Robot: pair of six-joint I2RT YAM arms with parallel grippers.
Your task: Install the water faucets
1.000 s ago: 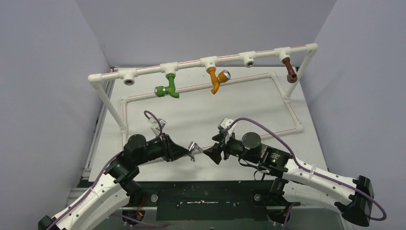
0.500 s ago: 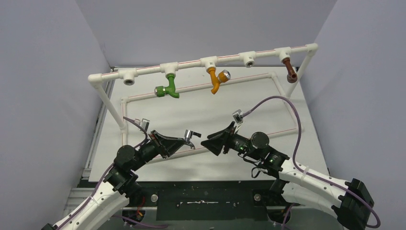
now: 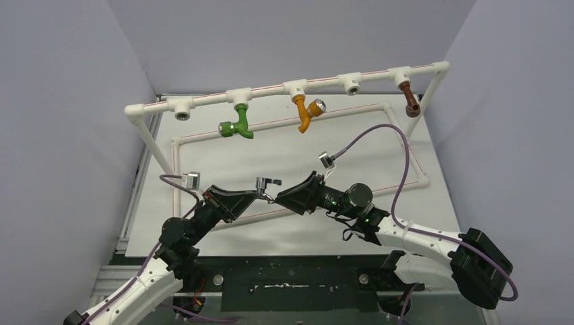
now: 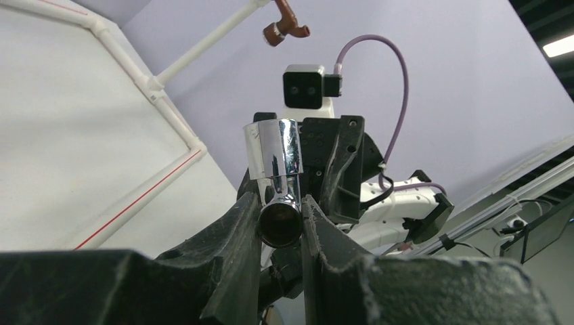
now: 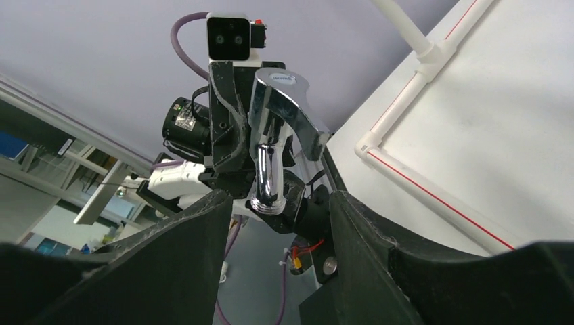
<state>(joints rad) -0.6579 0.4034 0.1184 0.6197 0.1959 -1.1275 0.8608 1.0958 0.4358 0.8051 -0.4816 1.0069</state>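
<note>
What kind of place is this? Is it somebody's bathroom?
Probably not a bathroom: it looks like a robot practice booth. Plain grey walls box in a table, a white pipe frame carries green, orange and brown faucets, and two robot arms meet at a chrome faucet.

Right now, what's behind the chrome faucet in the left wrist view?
The right arm's black fingers and white wrist camera sit directly behind the chrome faucet; farther back hangs the brown faucet. The faucet and left fingers hide where the right ones end.
</note>
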